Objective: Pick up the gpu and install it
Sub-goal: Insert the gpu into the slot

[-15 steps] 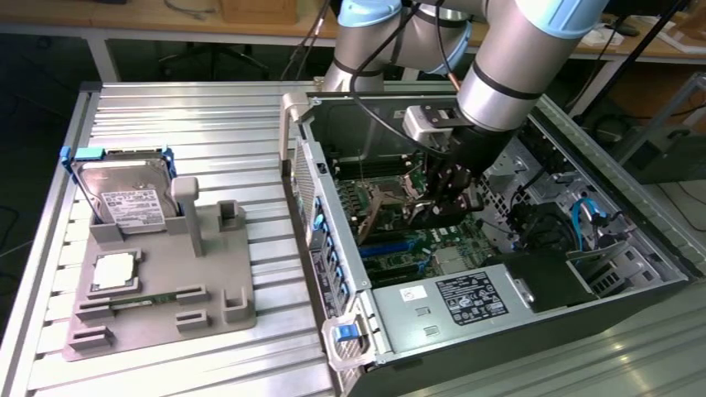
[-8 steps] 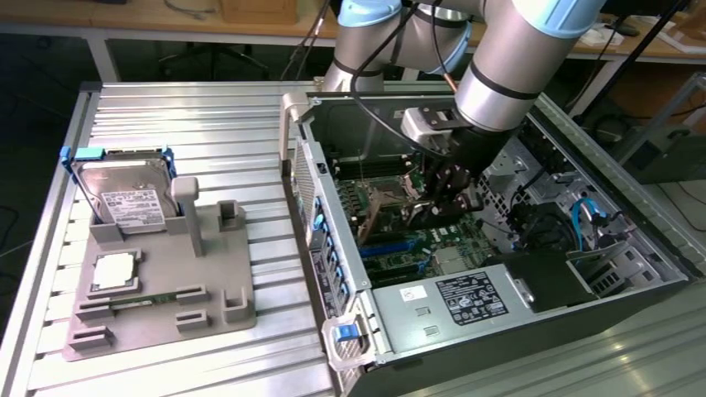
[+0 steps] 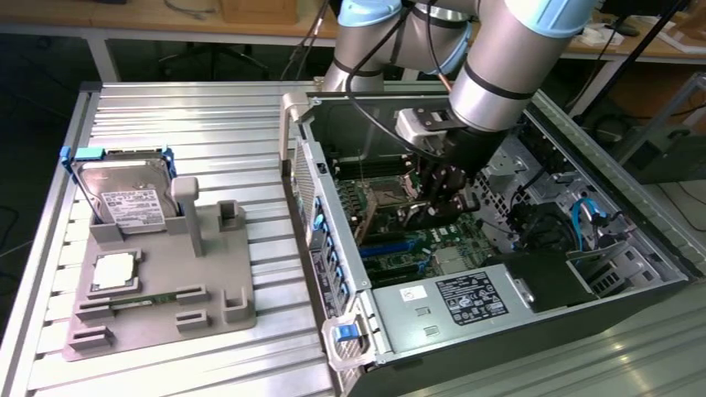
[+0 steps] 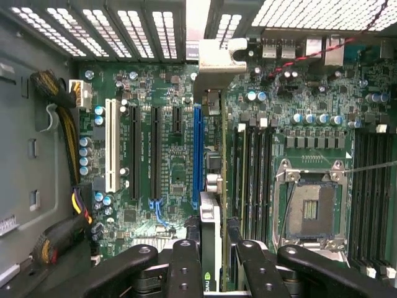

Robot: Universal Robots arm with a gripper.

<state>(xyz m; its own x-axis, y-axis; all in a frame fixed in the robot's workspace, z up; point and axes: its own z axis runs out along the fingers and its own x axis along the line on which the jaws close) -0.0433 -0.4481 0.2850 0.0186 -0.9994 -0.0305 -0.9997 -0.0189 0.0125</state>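
Note:
In the wrist view the gpu (image 4: 211,205) is seen edge-on, held upright between my fingers (image 4: 186,267). My gripper (image 4: 214,248) is shut on it. Its silver end bracket (image 4: 214,65) reaches the slotted rear wall of the case. The card hangs over the motherboard (image 4: 167,174), right beside the long blue slot (image 4: 197,155); I cannot tell whether it touches the board. In the exterior view my gripper (image 3: 447,186) reaches down into the open computer case (image 3: 617,273), above the motherboard (image 3: 386,240).
A grey fixture (image 3: 210,289) on the exterior view's left holds a silver hard drive (image 3: 127,194), a chip (image 3: 114,271) and a memory stick (image 3: 149,299). Inside the case are the empty processor socket (image 4: 308,208), cable bundles (image 4: 59,105) and the power supply (image 3: 469,298).

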